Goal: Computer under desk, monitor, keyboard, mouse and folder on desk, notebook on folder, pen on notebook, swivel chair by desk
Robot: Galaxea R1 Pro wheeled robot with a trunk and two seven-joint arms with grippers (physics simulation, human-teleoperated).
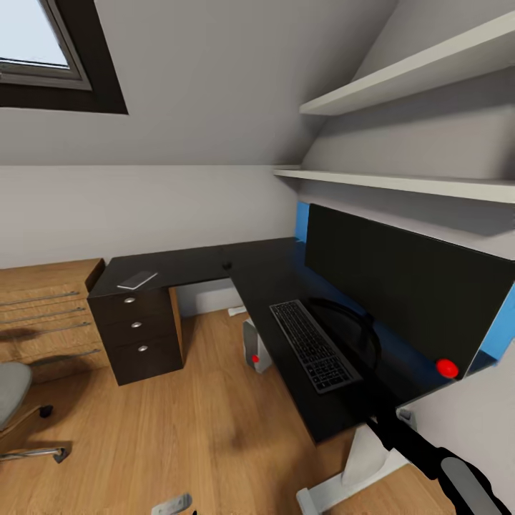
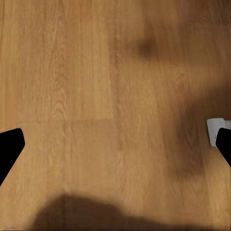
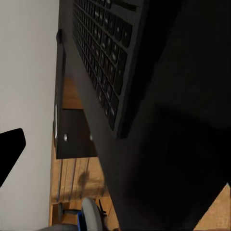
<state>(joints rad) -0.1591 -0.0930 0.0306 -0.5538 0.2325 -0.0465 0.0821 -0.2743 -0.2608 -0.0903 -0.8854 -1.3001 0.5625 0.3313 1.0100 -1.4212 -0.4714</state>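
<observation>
The desk [image 1: 214, 265] has a glossy black top, and its drawer unit [image 1: 139, 332] looks dark with round silvery metal knobs. The floor [image 1: 179, 429] is smooth warm wood planks; the swivel chair [image 1: 11, 393] seat looks like grey cloth over a chrome base

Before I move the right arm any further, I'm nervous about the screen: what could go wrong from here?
The right arm reaches over the desk corner beside the monitor, so a sideways swing could knock the screen. The keyboard lies near the desk's front edge and might be pushed off. The computer stands under that edge.
</observation>
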